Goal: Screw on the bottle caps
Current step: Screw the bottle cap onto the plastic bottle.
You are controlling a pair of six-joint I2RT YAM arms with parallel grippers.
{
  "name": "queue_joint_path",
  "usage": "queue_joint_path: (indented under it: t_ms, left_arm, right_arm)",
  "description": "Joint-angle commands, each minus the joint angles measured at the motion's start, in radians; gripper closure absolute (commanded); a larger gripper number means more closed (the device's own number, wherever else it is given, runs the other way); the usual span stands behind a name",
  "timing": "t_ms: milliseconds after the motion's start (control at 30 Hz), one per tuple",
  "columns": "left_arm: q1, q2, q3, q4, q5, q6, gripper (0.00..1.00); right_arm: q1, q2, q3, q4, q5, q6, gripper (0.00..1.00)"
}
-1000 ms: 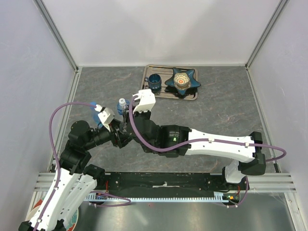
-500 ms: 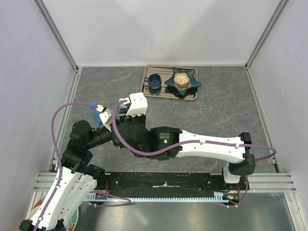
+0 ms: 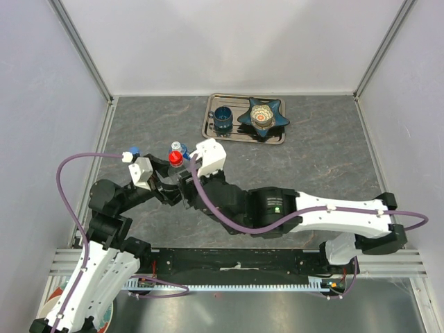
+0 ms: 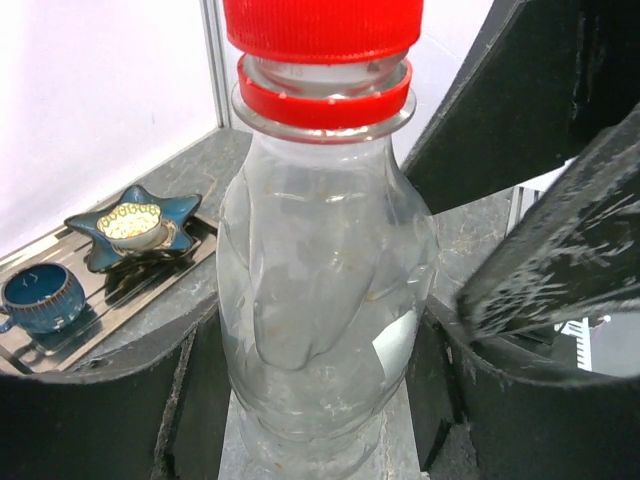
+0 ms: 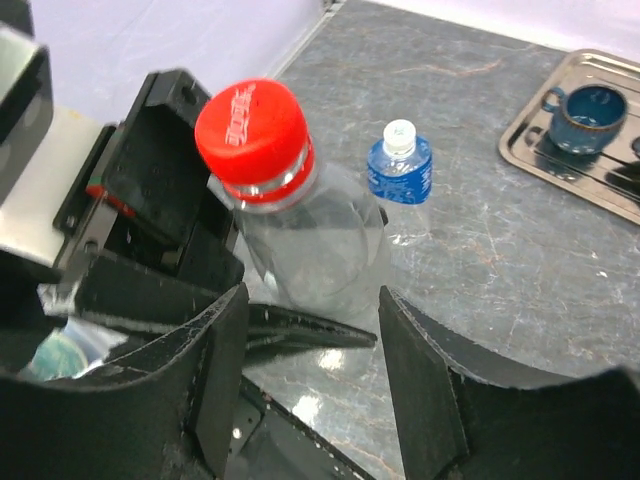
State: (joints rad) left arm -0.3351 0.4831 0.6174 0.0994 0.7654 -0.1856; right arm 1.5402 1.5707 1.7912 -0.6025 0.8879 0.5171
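Newly backed off round red plastic screw cap point(image 5: 250, 125): right gripper point(image 5: 310, 330), jaws parted; left gripper point(image 4: 315, 395) clamps clear plastic bottle point(image 4: 320, 290) against twisting.

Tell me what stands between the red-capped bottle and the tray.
In the right wrist view, a small blue-labelled bottle with a white cap; otherwise bare table.

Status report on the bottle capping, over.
Left fingers clamped on the bottle. Right fingers open, off the red cap. Cap sits on the neck. White-capped bottle beyond, not obstructing.
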Motion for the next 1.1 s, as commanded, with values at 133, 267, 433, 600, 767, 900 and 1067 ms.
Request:
queue_joint_path:
  t_ms: [133, 267, 433, 600, 767, 900, 1067]
  left_arm:
    - [0.002, 0.002, 0.008, 0.167, 0.159, -0.058, 0.98]
    - [-0.016, 0.025, 0.007, 0.178, 0.349, -0.095, 0.98]
    - [-0.062, 0.045, 0.030, 0.113, 0.540, -0.014, 0.98]
    - [-0.085, 0.072, 0.073, 0.066, 0.646, 0.032, 0.98]
    - [-0.093, 0.077, 0.090, 0.059, 0.660, 0.040, 0.98]
    - [-0.096, 0.080, 0.090, 0.062, 0.652, 0.038, 0.98]
    - [-0.096, 0.084, 0.087, 0.075, 0.626, 0.028, 0.98]
  right_arm:
    - [-0.126, -0.319, -0.188, 0.142, -0.782, -0.339, 0.36]
    - [-0.277, -0.434, -0.202, 0.168, -1.036, -0.440, 0.26]
    - [-0.371, -0.352, -0.098, 0.171, -1.262, -0.509, 0.21]
    - [-0.460, -0.262, -0.019, 0.246, -1.579, -0.470, 0.18]
    - [-0.482, -0.204, -0.026, 0.336, -1.751, -0.411, 0.19]
    - [-0.482, -0.178, -0.039, 0.372, -1.842, -0.397, 0.23]
    - [-0.482, -0.152, -0.069, 0.415, -1.891, -0.379, 0.25]
